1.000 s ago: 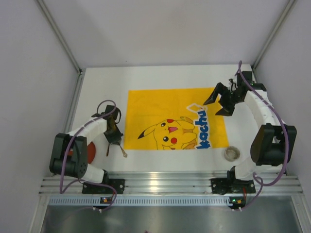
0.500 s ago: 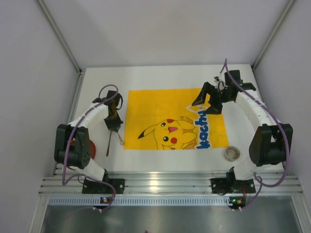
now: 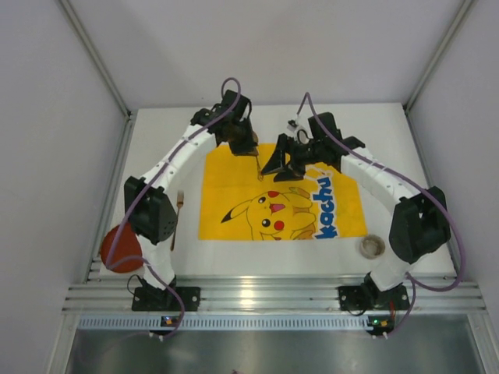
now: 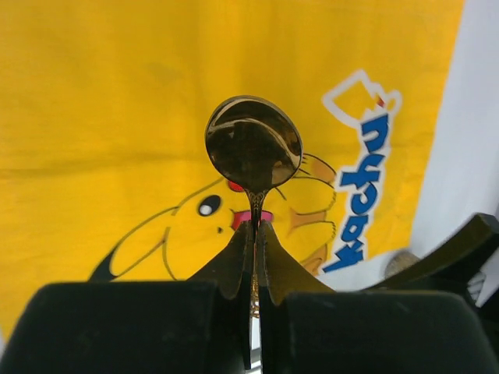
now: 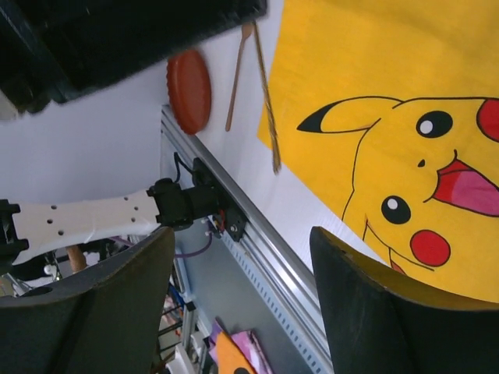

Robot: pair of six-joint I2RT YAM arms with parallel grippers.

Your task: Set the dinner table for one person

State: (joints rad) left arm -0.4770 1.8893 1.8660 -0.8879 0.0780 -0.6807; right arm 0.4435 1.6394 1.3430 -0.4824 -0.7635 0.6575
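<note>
- The left end effector (image 4: pixel 255 234) is clamping the spoon (image 4: pixel 253 144) by its handle, over the far part of the yellow cloth (image 3: pixel 234 183).
- The right end effector (image 3: pixel 286 166) is hovering just right of it, with its fingers apart.
- The white bench (image 3: pixel 382 128) is lying under the cloth and is carrying a fork (image 3: pixel 177 222) on the left, a red plate (image 3: pixel 117 246) near left and a small bowl (image 3: pixel 372 246) near right.

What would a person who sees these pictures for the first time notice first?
The bright yellow cartoon-print cloth in the middle of the white dinner table stands out most. Above its far edge the left gripper is shut on a shiny spoon, with the open right gripper close beside it.
</note>
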